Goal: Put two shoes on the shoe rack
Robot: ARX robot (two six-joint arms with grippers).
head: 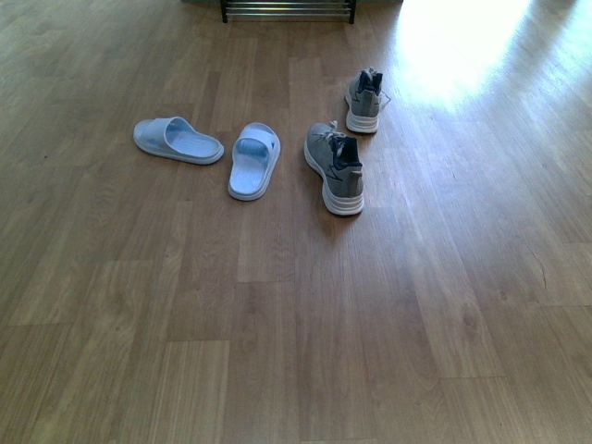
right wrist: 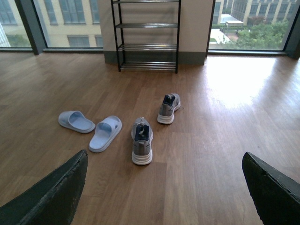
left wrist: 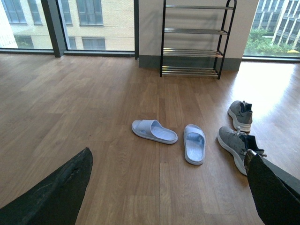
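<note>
The nearer grey knit sneaker (head: 335, 168), with a thick white sole and navy collar, stands on the brown wood-plank floor (head: 388, 351). Its twin, the farther grey sneaker (head: 364, 100), sits a little beyond it and apart. Just left of the nearer one lies a pale blue one-strap rubber slide (head: 254, 161). The second pale blue slide (head: 178, 141) lies further left, turned sideways. The black-framed shoe rack with chrome rods (right wrist: 146, 35) stands by the wall, well apart from all four. The left gripper (left wrist: 168, 156) and right gripper (right wrist: 165, 156) hang over the floor, dark fingers spread wide.
</note>
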